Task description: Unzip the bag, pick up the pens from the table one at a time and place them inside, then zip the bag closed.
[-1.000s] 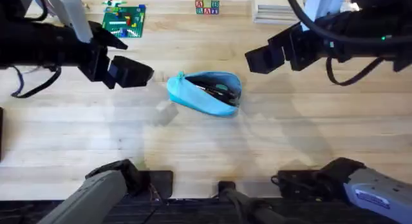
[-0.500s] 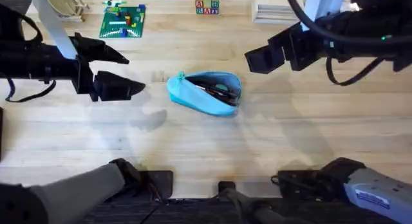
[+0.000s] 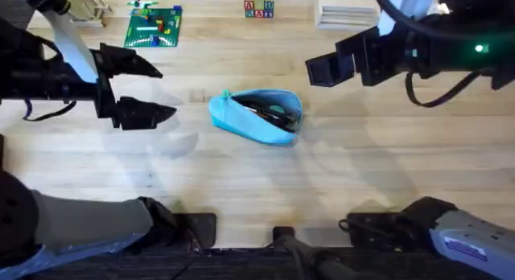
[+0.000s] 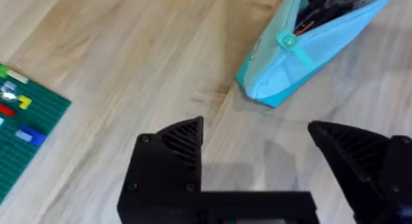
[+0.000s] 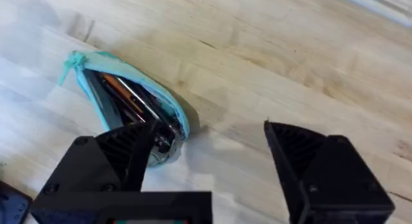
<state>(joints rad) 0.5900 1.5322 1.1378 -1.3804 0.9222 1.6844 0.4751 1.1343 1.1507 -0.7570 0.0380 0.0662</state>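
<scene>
- Since a second ago my left hand (image 3: 143,88) has drawn back from the soft light-blue fabric pouch (image 3: 256,115) and now hovers well apart from it, fingers spread and empty; the pouch has not shifted.
- My right hand (image 3: 315,68) hangs beyond the pouch's far end, likewise spread wide and grasping nothing.
- That bag lies near the middle of the pale wooden plank counter (image 3: 338,175), unzipped and gaping.
- Slim dark pens (image 5: 125,95) sit inside it, and I see no loose ones on the counter, so I judge the loading done and only the zipping left.
- How many pens are inside I cannot tell; the teal zipper pull (image 4: 288,40) shows at the pouch's near tip.
</scene>
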